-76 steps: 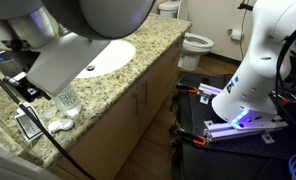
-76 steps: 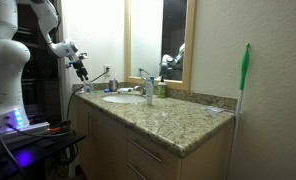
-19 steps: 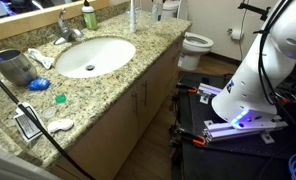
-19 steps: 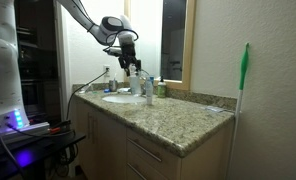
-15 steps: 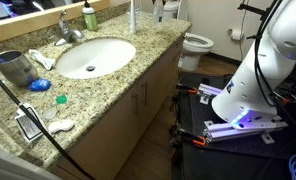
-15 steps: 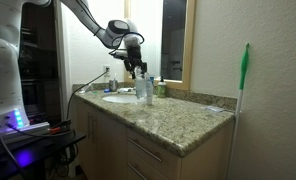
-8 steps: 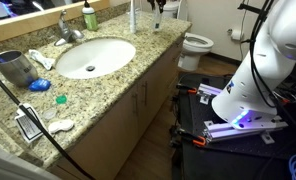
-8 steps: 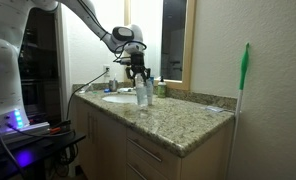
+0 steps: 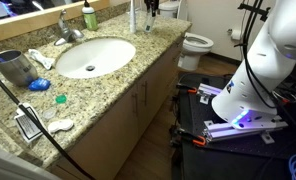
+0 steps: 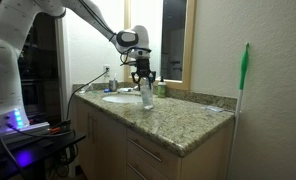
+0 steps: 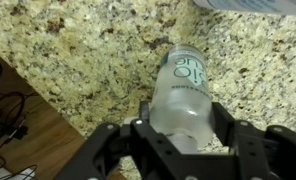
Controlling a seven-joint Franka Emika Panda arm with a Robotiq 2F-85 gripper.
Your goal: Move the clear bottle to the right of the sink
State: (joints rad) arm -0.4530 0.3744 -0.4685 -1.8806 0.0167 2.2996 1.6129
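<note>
Clear bottle (image 11: pixel 183 85) in end effector (image 11: pixel 180 128) over countertop (image 11: pixel 73 45)

We find the sink (image 9: pixel 88 57) sunk in the countertop (image 9: pixel 118 88). Behind the sink stand the faucet (image 9: pixel 66 26) and a small bottle (image 9: pixel 88 17). The cup (image 9: pixel 16 68) sits at one side of the sink, the clear bottle (image 10: pixel 146 96) at the opposite side, the toilet (image 9: pixel 196 44) farther beyond.

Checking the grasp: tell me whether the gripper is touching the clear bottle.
Touching. The wrist view shows the gripper closed on the clear bottle, fingers against both its sides, no gap.
</note>
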